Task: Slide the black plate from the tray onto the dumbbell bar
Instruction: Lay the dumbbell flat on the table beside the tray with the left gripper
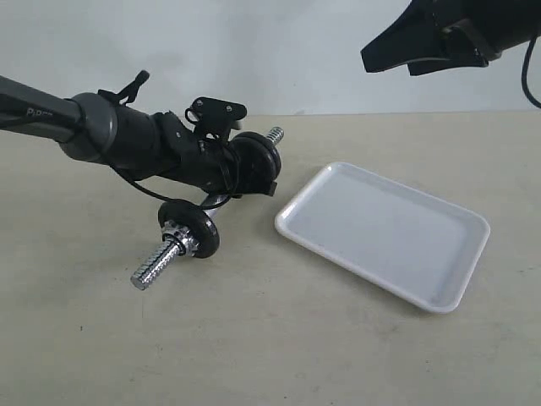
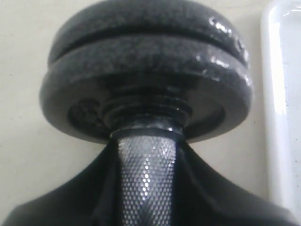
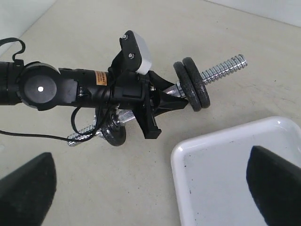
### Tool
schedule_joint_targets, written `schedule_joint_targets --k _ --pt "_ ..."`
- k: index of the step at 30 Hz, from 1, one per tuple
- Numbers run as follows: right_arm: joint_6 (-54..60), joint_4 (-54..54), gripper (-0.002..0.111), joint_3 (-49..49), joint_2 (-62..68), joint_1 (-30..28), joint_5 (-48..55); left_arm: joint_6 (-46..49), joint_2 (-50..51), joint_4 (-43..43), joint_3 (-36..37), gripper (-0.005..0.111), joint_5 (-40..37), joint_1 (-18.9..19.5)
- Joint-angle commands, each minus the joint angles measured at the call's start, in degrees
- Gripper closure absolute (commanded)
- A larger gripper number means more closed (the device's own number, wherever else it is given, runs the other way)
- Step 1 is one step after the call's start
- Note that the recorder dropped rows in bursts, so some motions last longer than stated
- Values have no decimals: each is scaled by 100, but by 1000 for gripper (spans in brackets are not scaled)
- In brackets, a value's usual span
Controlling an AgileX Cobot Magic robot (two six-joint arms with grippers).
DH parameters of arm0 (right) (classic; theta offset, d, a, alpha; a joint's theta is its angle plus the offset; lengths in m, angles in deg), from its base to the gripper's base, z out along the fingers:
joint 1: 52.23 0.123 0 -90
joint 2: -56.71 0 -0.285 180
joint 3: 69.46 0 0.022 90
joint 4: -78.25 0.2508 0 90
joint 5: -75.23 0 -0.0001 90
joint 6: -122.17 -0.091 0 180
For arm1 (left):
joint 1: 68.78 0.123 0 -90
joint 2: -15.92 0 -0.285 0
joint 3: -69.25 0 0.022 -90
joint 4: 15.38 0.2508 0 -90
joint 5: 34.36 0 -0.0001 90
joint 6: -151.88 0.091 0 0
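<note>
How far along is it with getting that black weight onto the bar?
Done, it seems: the tray is bare, and the black plate sits on the dumbbell bar against another disc. In hand: the left gripper grips the bar's middle; the right gripper hangs open above the tray. Left: still holding on.

Chrome silver on the dumbbell bar (image 2: 146, 179), with fine diamond knurling between the left jaws and coarse thread farther out. Grainy, speckled black on the two discs (image 2: 146, 89) just beyond those jaws. Glossy plain white on the tray (image 1: 385, 233). Matt black on the left gripper (image 3: 176, 99), small orange label (image 3: 99, 77) behind it. Pale unpatterned beige on the table (image 1: 254, 347).
</note>
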State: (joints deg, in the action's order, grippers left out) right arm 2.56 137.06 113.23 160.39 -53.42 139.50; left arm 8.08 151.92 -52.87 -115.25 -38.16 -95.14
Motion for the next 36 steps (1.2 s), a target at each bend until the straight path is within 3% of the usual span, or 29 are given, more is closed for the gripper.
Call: schedule_joint_targets --k 1,18,24,32,36 --pt "42 65 4 7 -42 -46 -75 29 -158 -66 -165 102 565 -12" --pt "55 65 4 7 -42 -46 -97 200 -158 -56 -165 102 289 -12" --pt "55 65 4 7 -42 -46 -97 227 -158 -56 -165 83 289 -12" --pt "55 65 4 7 -42 -46 -97 227 -158 -56 -165 81 266 -12" --pt "55 65 4 7 -42 -46 -97 227 -158 -56 -165 73 251 -12"
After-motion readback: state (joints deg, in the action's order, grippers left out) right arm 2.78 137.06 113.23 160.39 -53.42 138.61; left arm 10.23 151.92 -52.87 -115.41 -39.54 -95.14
